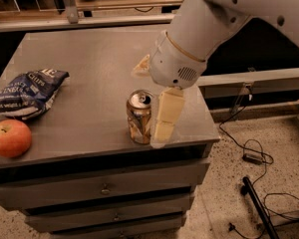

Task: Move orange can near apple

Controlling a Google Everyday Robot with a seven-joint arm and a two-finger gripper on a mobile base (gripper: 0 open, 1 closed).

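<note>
Claw (160, 127) beside orange can (139, 117); arm (249, 9) cut off top.

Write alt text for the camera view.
A robot arm's gripper hangs right beside an upright orange can near the front edge of a grey cabinet top. An apple and a dark blue chip bag lie at the left.
</note>
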